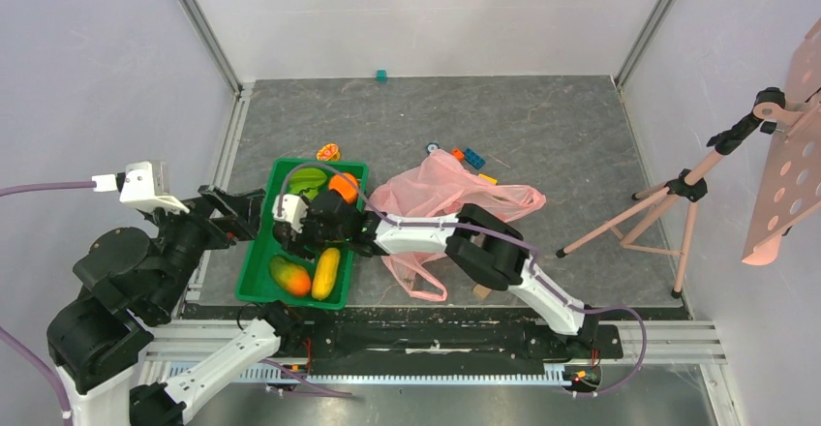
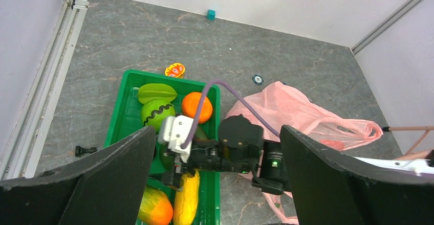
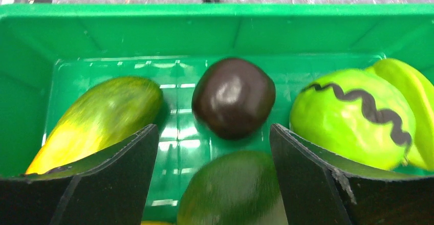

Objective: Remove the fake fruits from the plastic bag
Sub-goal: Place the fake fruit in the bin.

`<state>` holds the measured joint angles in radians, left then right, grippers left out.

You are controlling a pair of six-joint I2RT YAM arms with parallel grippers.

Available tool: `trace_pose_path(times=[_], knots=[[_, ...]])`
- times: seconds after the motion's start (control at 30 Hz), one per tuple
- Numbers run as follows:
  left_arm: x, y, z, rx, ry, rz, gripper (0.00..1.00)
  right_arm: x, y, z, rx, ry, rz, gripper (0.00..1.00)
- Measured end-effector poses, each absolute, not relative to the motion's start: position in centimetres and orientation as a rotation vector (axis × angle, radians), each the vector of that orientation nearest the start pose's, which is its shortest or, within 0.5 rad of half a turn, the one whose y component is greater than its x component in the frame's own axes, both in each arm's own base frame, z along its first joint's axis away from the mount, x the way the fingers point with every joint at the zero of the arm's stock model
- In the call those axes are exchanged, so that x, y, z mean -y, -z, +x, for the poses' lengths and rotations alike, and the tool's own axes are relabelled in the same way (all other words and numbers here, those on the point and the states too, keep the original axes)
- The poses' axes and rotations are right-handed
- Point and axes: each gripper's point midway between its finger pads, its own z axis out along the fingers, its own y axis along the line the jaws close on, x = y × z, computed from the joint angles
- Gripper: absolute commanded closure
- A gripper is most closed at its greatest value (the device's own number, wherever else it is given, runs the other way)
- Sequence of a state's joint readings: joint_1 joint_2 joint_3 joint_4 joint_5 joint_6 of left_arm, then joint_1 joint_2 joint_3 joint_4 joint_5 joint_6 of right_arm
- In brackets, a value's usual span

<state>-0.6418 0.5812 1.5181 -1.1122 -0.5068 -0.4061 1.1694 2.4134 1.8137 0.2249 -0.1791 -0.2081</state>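
The pink plastic bag (image 1: 445, 192) lies crumpled on the grey floor right of the green tray (image 1: 254, 252); it also shows in the left wrist view (image 2: 302, 113). The mango-like fruit (image 1: 288, 276) lies in the tray's near end (image 3: 97, 117). My right gripper (image 1: 290, 237) reaches over the tray, jaws open (image 3: 212, 133); a blurred dark green fruit (image 3: 230, 189) lies between the fingers, with a gap on the left side only. My left gripper (image 1: 250, 215) hovers at the tray's left side, wide open and empty (image 2: 217, 130).
The tray also holds a yellow oblong fruit (image 1: 325, 273), an orange ball (image 1: 343, 187), a lime-green fruit with a wavy line (image 3: 353, 117) and a dark brown round fruit (image 3: 233, 97). Small toys (image 1: 473, 157) lie behind the bag. A pink tripod stand (image 1: 668, 208) stands at right.
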Motion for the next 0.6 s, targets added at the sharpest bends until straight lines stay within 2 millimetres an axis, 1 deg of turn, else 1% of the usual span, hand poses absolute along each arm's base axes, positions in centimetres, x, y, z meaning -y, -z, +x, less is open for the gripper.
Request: trace_pose_path(times=[0.1,0.17,0.27,0.37,0.43,0.5,0.6], knots=[[1.6,-41.2,14.0,-1.728,0.33,-0.166,0.03,-60.8,-8.4,23.3,-1.484,-0.8,-1.384,0.17],[1.6,-41.2,14.0,-1.729,0.33,-0.166,0.03,-59.2,-10.3,22.6,-1.468,-0.807,-1.367,0.17],[1.8,-41.0,14.2,-1.733,0.329,-0.165,0.02,-56.6,-14.6,21.6,-1.415,-0.831,-1.31,0.19],[2.4,-40.0,14.7,-1.757,0.326,-0.15,0.01,-53.9,-19.5,20.8,-1.355,-0.853,-1.211,0.2],[3.2,-38.9,15.4,-1.792,0.32,-0.132,0.01,-51.4,-21.9,20.4,-1.343,-0.851,-1.137,0.2],[4.3,-37.6,16.3,-1.836,0.316,-0.112,0.0,-48.4,-23.4,20.2,-1.354,-0.834,-1.055,0.19],[6.3,-35.1,18.1,-1.921,0.302,-0.085,0.0,-43.7,-23.9,20.2,-1.417,-0.782,-0.925,0.17]])
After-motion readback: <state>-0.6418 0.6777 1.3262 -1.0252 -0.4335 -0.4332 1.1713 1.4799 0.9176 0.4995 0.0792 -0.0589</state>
